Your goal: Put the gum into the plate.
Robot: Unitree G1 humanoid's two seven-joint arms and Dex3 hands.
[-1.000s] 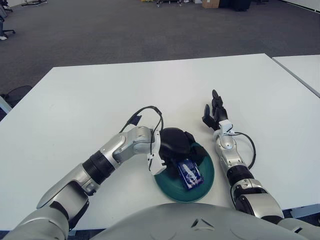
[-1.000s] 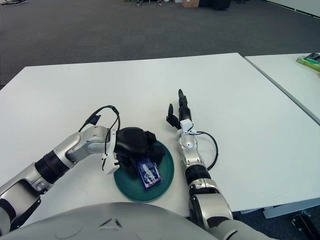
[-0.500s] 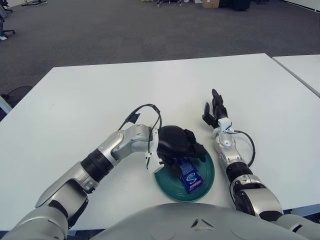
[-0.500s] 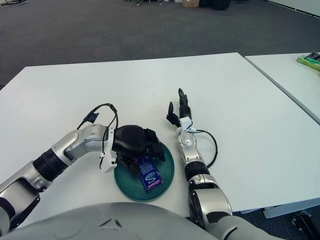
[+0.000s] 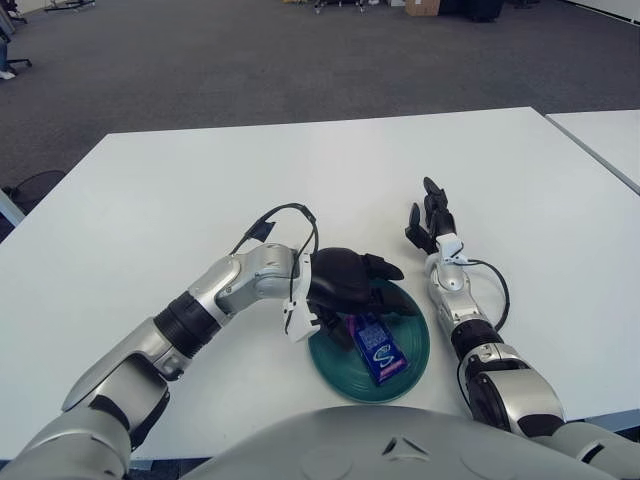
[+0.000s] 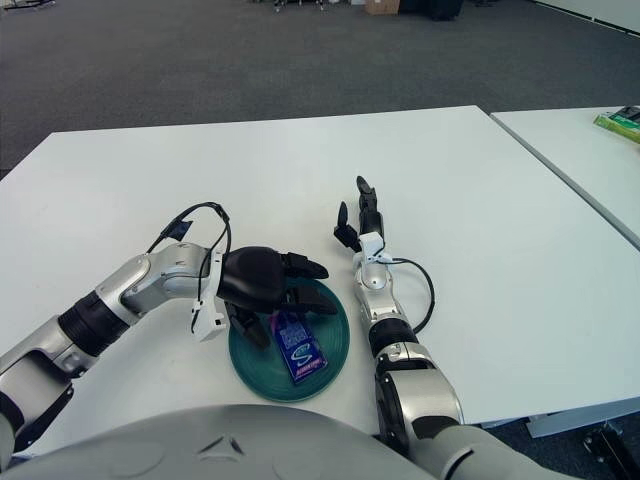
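The gum [image 5: 377,348] is lying flat inside the plate [image 5: 415,350], released, with the left hand [image 5: 345,285] hovering over the rim, fingers spread and empty — it is best lifting straight up, clear of the pack — while the right hand [image 5: 430,222] is resting open on the table [image 5: 300,170].

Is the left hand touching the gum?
Cannot tell: in both views the left hand overlaps the far end of the gum in the plate.
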